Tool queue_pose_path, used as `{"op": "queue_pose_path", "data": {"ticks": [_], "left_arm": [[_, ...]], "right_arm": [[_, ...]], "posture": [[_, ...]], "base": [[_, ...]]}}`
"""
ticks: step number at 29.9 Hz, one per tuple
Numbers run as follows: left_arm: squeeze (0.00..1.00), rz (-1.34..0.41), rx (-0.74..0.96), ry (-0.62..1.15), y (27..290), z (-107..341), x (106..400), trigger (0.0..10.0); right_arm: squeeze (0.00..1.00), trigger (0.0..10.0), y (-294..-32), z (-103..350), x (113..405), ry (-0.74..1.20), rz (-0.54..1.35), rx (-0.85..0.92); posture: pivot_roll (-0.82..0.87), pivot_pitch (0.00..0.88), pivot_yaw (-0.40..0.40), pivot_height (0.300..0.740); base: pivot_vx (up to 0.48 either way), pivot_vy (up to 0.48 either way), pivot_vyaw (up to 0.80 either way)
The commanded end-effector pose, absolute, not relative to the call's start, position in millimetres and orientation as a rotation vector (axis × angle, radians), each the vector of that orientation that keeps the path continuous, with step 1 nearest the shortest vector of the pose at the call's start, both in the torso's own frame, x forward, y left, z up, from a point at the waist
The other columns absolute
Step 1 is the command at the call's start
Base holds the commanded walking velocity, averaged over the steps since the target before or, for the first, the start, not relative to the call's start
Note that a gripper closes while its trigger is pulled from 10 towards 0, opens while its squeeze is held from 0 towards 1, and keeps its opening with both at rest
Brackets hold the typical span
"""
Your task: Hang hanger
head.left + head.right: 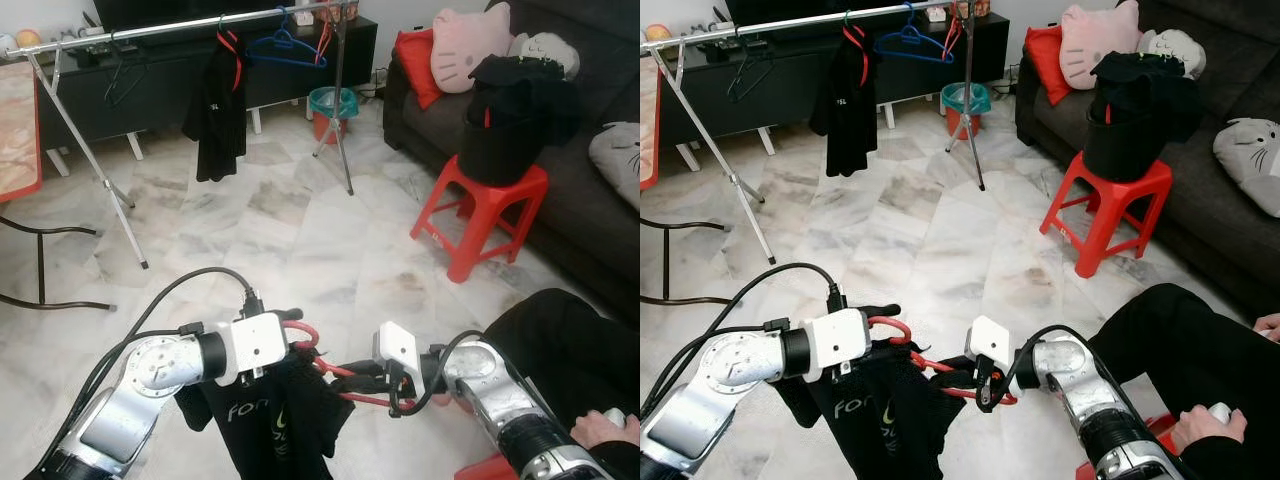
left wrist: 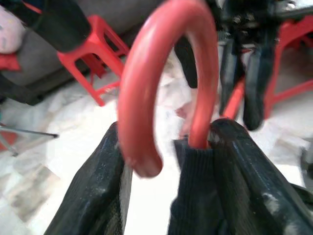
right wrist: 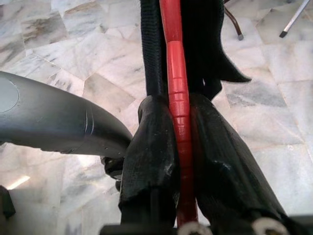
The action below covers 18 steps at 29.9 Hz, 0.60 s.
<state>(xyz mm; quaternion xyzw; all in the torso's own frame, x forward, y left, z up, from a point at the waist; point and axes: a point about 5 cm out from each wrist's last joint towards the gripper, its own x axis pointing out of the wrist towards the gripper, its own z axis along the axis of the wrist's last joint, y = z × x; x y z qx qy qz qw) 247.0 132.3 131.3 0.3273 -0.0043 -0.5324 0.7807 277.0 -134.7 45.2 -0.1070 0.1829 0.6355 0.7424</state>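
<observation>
Both arms are low in front of the robot, sharing 1 red hanger [image 1: 335, 372] with a black shirt [image 1: 270, 420] draped on it. The left gripper [image 2: 195, 142] is clenched on the neck just under the hook [image 2: 161, 73], while the right gripper [image 3: 182, 161] is clamped on the hanger's red bar, fingers pressing either side. So the hanger sits between the 2 grippers, well apart from the rail [image 1: 190, 27] across the marble floor [image 1: 300, 240].

My read: the shirt is still being fitted on the hanger, and the hanging isn't done yet. To do it well, I'd keep the hook upright and its open side turned towards the rail, walk in square, and aim for the bare stretch of rail between the hung black garment [image 1: 217, 105] and the left-hand end, clear of the blue hanger [image 1: 285, 48]. Lift above the rail, lower on, and only then release, right side first I'd guess.

Writing: pale letters on the shirt read "fo" and then vanish into a fold. The hung garment carries small white lettering, too tiny to read.
</observation>
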Motion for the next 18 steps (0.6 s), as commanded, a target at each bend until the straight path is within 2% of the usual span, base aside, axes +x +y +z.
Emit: {"op": "queue_pose_path", "data": {"ticks": [1, 7, 13, 18], "left_arm": [[0.00, -1.183, 0.696, 0.048, 139.5, 128.1, 243.3, 10.0], [0.00, -1.212, 0.692, 0.049, 141.0, 131.1, 240.3, 10.0], [0.00, -1.140, 0.675, 0.008, 147.9, 142.0, 249.7, 10.0], [0.00, -1.137, 0.702, 0.040, 153.2, 135.9, 250.4, 10.0]], "right_arm": [[0.00, 0.0, -135.1, 51.5, 279.5, 0.356, 1.390, -0.231], [0.00, 0.0, -134.6, 52.3, 280.3, 0.350, 1.385, -0.228], [0.00, 0.0, -133.3, 52.6, 280.2, 0.347, 1.388, -0.224], [0.00, 0.0, -132.6, 52.8, 280.2, 0.343, 1.390, -0.220]], "posture": [[0.08, 0.052, -0.039, 0.740], [0.08, 0.053, -0.039, 0.740], [0.08, 0.053, -0.039, 0.740], [0.08, 0.053, -0.036, 0.740]], "base": [[0.000, 0.000, 0.00], [0.000, 0.000, 0.00], [0.000, 0.000, 0.00], [0.000, 0.000, 0.00]]}}
